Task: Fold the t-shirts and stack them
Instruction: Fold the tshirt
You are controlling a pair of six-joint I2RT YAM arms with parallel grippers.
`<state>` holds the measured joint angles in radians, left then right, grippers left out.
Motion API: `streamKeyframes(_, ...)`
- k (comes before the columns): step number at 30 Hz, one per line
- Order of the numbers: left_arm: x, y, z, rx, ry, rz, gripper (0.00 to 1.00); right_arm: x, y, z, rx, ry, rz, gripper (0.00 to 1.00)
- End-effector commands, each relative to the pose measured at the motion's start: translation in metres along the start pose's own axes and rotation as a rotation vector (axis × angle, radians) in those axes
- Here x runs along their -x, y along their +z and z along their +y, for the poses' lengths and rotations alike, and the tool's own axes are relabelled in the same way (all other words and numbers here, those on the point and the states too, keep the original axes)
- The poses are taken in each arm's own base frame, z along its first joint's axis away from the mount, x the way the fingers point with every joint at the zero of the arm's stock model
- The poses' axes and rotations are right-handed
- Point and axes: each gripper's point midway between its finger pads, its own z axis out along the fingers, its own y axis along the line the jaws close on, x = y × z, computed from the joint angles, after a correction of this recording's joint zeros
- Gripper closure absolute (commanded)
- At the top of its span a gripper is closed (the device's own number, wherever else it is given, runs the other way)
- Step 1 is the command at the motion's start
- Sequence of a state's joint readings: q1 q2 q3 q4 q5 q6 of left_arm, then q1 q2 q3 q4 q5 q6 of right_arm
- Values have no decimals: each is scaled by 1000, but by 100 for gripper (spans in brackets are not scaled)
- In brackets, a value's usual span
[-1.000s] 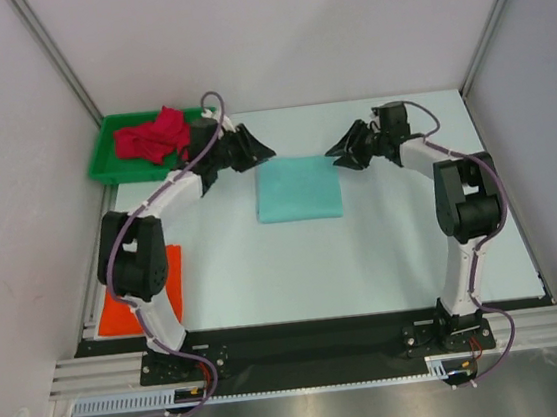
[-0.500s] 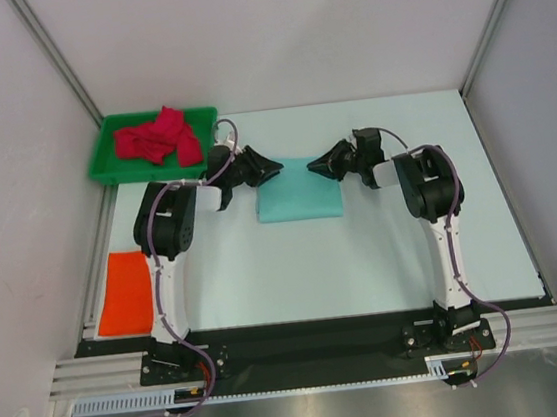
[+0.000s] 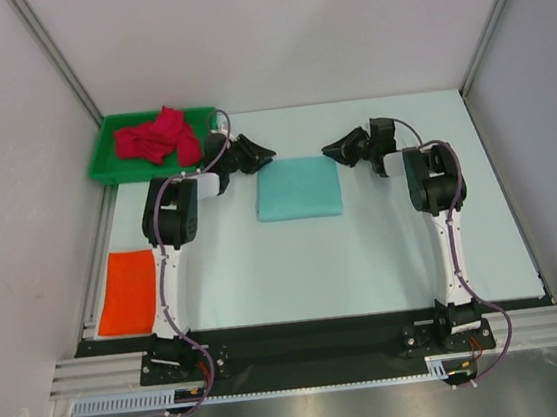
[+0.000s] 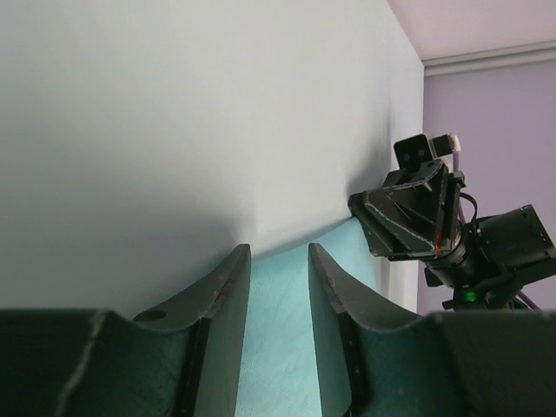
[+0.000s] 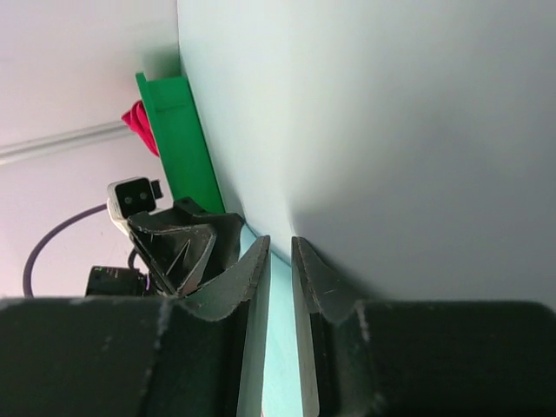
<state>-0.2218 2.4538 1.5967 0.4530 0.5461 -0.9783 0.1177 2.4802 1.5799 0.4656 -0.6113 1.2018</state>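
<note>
Near left, orange tee (image 3: pixel 127 291) lies folded. Mid-table, folded mint tee (image 3: pixel 298 188): both arms have just drawn in to its far corners, prob. to straighten its far edge. Jaws of left gripper (image 3: pixel 264 154) apart; right gripper (image 3: pixel 330 150) narrowed to a slit, can't tell if pinching cloth. Back left, red tee (image 3: pixel 155 140) crumpled in tray (image 3: pixel 108 168).

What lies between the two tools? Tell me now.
The far edge of the folded mint green t-shirt, left tool at one corner, right tool at the other; the top external and left wrist views show it.
</note>
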Motion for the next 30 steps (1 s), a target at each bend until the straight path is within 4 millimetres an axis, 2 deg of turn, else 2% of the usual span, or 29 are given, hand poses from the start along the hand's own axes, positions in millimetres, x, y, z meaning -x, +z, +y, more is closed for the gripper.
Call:
streamKeyframes(1,3,7,16,49,6,33,61,20,1,-29,-97,37,-39,78)
streamKeyframes(3,9,8,15,68,22,45,61,38,-6,-27,-102,54,-69,78)
streamKeyframes(5,24,5,-1,80,92,47,59,49,-12,-20,-98,69,-77,78)
streamKeyframes(7,38,-2,-20,91,140,35,55,66,-22,2,-78,39,-91,78)
streamKeyframes(8,50,-11,-46,63,196,9,54,67,-26,5,-101,42,-80,78)
streamKeyframes(9,55,-17,-58,54,221,-2,53,71,-31,13,-98,1,-73,78)
streamKeyframes(10,56,-23,-63,64,233,-1,52,73,-36,29,-108,-10,-65,77)
streamKeyframes(11,66,-37,-91,39,285,-30,51,73,-40,38,-109,-27,-56,77)
streamKeyframes(12,61,-45,-92,54,283,-16,51,71,-45,48,-105,-65,-42,77)
streamKeyframes(13,62,-53,-101,48,293,-22,51,68,-50,51,-124,-68,-28,77)
streamKeyframes(14,59,-59,-107,41,289,-25,51,67,-60,71,-110,-106,-34,76)
streamKeyframes(15,52,-73,-120,12,294,-31,51,65,-65,75,-116,-126,-33,76)
streamKeyframes(16,44,-79,-126,-5,280,-26,51,58,-71,72,-133,-133,-19,75)
streamKeyframes(17,36,-85,-128,-16,274,-19,51,53,-81,87,-107,-149,-16,75)
streamKeyframes(18,17,-95,-130,-40,259,4,51,36,-85,92,-86,-144,-3,75)
streamKeyframes(19,6,-98,-128,-50,261,17,52,37,-84,99,-56,-154,-5,75)
streamKeyframes(20,-4,-103,-127,-63,227,29,52,12,-86,98,-47,-144,42,75)
streamKeyframes(21,-23,-109,-117,-93,211,46,53,0,-84,98,-31,-142,59,74)
streamKeyframes(22,-32,-113,-114,-106,168,51,54,-9,-82,104,9,-149,67,74)
streamKeyframes(23,-39,-115,-107,-107,152,57,54,-33,-81,91,8,-122,118,74)
streamKeyframes(24,-51,-118,-92,-94,133,67,54,-54,-76,95,30,-132,154,74)
streamKeyframes(25,-57,-119,-86,-93,127,77,54,-66,-71,98,64,-154,171,74)
streamKeyframes(26,-63,-119,-81,-104,128,90,54,-91,-67,89,73,-150,222,74)
streamKeyframes(29,-78,-111,-58,-93,108,136,55,-124,-63,70,76,-139,302,74)
streamKeyframes(30,-78,-109,-55,-99,112,141,55,-135,-65,50,54,-110,324,74)
